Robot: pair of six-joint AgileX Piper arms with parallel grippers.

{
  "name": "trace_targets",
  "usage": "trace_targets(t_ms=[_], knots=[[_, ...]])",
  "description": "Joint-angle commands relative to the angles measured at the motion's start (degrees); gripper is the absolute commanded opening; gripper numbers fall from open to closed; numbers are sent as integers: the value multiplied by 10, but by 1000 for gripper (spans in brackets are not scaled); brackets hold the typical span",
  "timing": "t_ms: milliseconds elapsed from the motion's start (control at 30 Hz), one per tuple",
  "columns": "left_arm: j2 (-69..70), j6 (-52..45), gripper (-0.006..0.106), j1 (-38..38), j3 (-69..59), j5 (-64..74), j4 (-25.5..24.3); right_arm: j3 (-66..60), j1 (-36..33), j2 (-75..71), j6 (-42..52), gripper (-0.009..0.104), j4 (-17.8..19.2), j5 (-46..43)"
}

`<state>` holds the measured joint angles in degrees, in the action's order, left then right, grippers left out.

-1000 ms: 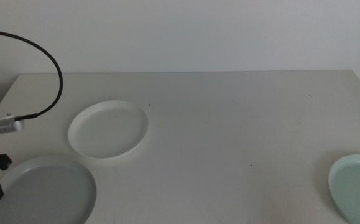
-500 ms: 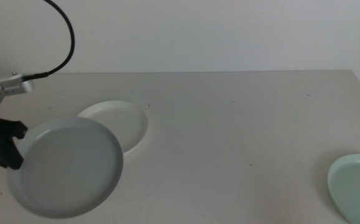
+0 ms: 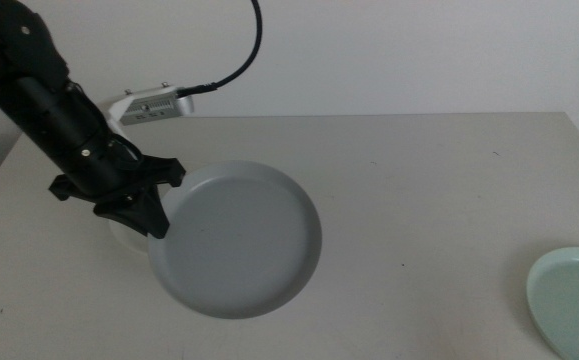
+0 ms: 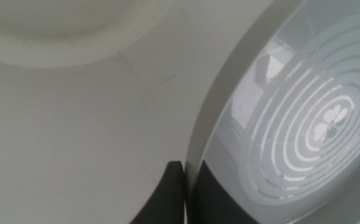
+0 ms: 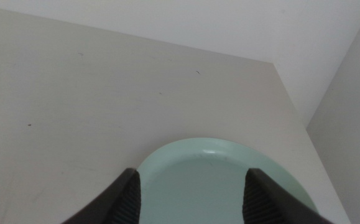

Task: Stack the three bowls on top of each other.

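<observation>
My left gripper point(image 3: 159, 207) is shut on the rim of the grey bowl point(image 3: 237, 240) and holds it tilted above the table, left of centre. In the left wrist view the two dark jaws of the left gripper point(image 4: 192, 190) pinch the grey bowl's point(image 4: 291, 112) rim. The white bowl point(image 4: 61, 25) lies on the table below; in the middle view only a sliver of the white bowl point(image 3: 127, 238) shows past the arm. The mint green bowl point(image 3: 574, 300) rests at the table's right front edge. My right gripper point(image 5: 192, 193) hangs open well above the table, short of the mint bowl point(image 5: 217, 180).
The pale table point(image 3: 419, 170) stretches between the grey bowl and the mint bowl. A black cable point(image 3: 244, 55) arcs up from the left arm. The table's right edge point(image 5: 288, 93) runs close beside the mint bowl.
The left arm has lifted the grey bowl from the front left corner and carried it up and rightward, over the white bowl. The mint bowl has stayed put.
</observation>
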<state>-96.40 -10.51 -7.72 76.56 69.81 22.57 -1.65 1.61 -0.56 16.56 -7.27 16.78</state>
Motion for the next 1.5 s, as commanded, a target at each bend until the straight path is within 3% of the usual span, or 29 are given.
trace_targets(t_ms=[0,600,1300,1467], knots=[[3,15,0,-27,33,36,43,4,5,-15,7,43,6,-44],[-120,19,0,-133,69,-94,128,4,5,-15,7,43,6,-44],[-175,16,0,-136,68,-184,94,4,5,-15,7,43,6,-44],[-175,17,8,-136,68,-184,69,4,5,-15,7,43,6,-44]])
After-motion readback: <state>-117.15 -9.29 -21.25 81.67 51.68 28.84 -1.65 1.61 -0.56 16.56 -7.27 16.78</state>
